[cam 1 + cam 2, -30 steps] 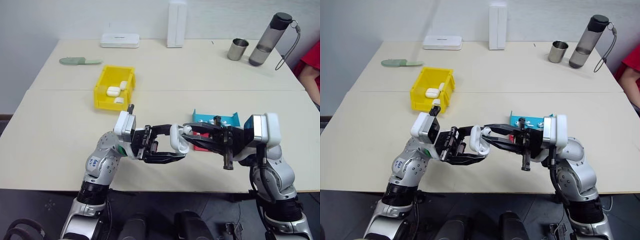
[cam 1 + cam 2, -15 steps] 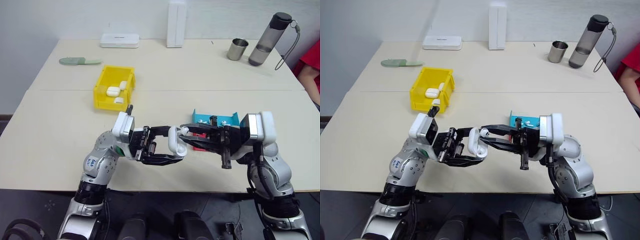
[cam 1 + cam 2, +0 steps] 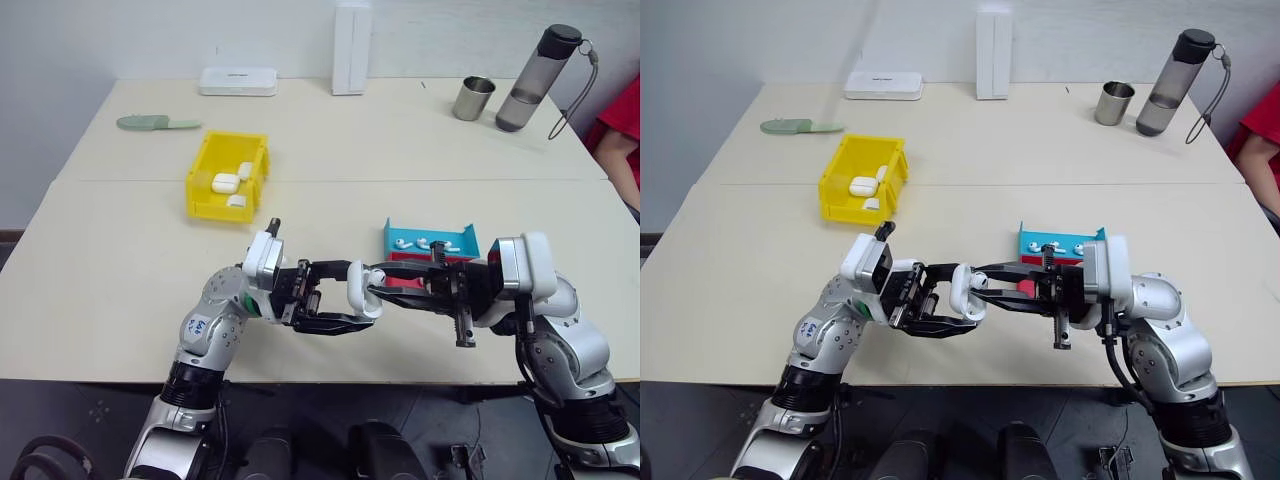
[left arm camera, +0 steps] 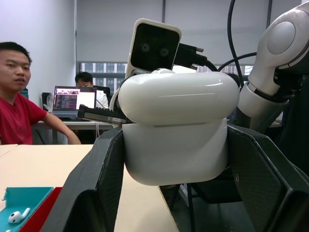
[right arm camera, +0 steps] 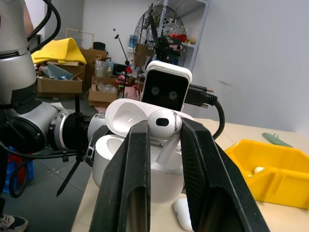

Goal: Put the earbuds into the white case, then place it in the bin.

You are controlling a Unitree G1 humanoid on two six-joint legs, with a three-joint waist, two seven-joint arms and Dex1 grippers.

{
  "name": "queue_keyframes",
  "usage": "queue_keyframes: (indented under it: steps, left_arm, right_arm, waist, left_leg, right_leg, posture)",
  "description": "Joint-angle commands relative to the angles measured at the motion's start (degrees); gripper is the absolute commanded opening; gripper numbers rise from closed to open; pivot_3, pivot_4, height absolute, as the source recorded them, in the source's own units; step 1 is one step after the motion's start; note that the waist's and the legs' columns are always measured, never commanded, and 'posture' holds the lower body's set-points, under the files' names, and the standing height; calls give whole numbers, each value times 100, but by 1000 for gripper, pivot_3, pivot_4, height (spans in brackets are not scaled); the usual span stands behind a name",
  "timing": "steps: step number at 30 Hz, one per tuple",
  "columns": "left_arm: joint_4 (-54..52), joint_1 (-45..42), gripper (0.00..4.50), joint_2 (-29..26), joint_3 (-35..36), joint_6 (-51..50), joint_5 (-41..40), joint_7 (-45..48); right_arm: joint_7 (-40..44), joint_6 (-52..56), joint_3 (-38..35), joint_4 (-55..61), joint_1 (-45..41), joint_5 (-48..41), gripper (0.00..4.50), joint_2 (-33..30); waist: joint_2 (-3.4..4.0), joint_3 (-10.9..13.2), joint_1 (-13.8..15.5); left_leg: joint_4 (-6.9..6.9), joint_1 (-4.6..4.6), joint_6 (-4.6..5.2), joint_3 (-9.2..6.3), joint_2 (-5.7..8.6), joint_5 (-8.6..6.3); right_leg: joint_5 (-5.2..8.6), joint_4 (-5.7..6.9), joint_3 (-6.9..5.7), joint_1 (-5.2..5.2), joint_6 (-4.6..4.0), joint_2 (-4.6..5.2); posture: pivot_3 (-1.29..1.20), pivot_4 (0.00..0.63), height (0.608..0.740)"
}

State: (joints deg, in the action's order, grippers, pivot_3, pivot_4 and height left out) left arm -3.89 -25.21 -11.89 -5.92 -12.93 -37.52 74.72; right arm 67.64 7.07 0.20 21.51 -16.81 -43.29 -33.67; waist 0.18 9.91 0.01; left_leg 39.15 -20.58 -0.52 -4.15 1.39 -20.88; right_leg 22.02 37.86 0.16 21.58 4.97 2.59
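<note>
- Left claw [image 3: 352, 305]: clenched on the white case [image 3: 359, 290], held above the near desk [image 3: 120, 260] edge, lid flipped open toward the right arm.
- Right claw [image 5: 163, 145]: pinching one earbud [image 5: 164, 123] between its fingers, stem pointing down into the open case; head of the bud not yet seated.
- Change over the last second: both arms and the case sit lower and slightly rightward in the head views, partly a camera shift; grips unchanged; bud now right at the case mouth.
- Meaning for the task: insertion under way, not complete; lid closure and transfer outstanding.
- Remaining earbuds [image 3: 423, 242]: lying in the blue tray [image 3: 400, 240] behind the right claw.
- Yellow bin [image 3: 205, 185]: far left of centre on the desk, well apart from both claws, already containing white cases [image 3: 226, 183].
</note>
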Motion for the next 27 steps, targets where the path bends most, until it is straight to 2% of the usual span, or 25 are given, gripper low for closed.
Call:
queue_keyframes:
  steps: [1, 27]
  left_arm:
    - [-378, -243, 2817, 133, 338, 356, -340, -46]
    - [-498, -206, 2817, 128, 430, 350, -406, -212]
  right_arm:
    - [156, 348, 28, -155, 132, 102, 470, -254]
    - [-24, 354, -362, -50, 28, -97, 470, -242]
  waist:
    - [0, 0, 3]
    - [-2, 1, 11]
  left_leg:
    - [0, 0, 0, 0, 0, 0]
    - [0, 0, 0, 0, 0, 0]
  right_leg:
    - [0, -1, 1, 0, 0, 0]
    - [0, -1, 0, -1, 0, 0]
  posture:
    - [0, 150, 740]
    - [0, 150, 740]
